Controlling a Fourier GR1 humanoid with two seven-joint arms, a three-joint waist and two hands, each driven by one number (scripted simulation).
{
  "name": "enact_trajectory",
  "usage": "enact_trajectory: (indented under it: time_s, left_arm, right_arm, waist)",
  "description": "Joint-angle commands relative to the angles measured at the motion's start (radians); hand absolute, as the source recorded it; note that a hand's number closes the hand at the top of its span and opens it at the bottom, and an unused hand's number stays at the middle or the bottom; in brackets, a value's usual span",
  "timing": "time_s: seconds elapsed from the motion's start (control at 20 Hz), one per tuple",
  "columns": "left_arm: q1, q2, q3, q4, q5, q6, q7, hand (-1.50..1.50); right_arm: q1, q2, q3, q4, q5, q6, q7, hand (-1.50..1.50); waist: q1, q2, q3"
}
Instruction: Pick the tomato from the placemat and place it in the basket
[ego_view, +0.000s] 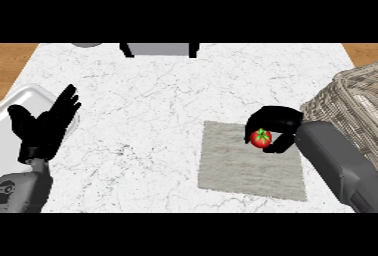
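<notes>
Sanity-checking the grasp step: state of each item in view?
tomato: over the placemat's upper right, in the right hand
right hand: curled round the tomato
left hand: open, resting at left, fingers up
placemat: flat on the counter
basket: upright at right, inside hidden

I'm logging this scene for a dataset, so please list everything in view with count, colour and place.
tomato: one, red with green top, over the placemat's upper right, inside the right hand
placemat: one, grey, counter centre-right
basket: one, beige wicker, right edge
counter: one, white marble
tray: one, white, left edge
left hand: one, black, open, fingers up, resting at left
right hand: one, black, curled round the tomato
</notes>
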Motion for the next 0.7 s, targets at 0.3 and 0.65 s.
enact_trajectory:
  time_s: [0.3,0.65]
  left_arm:
    - [0.031,0.024,0.035,-0.040,0.005,-0.055,0.026,0.00]
    - [0.031,0.010,0.051,-0.009,0.000,-0.004,0.020,0.00]
  right_arm:
    - [0.034,0.070,-0.021,-0.010,0.112,-0.049,-0.027,1.50]
    - [0.031,0.092,-0.379,0.159,-0.150,-0.136,0.648,1.50]
  waist:
    - [0.000,-0.001,0.000]
    - [-0.087,-0.019,-0.007]
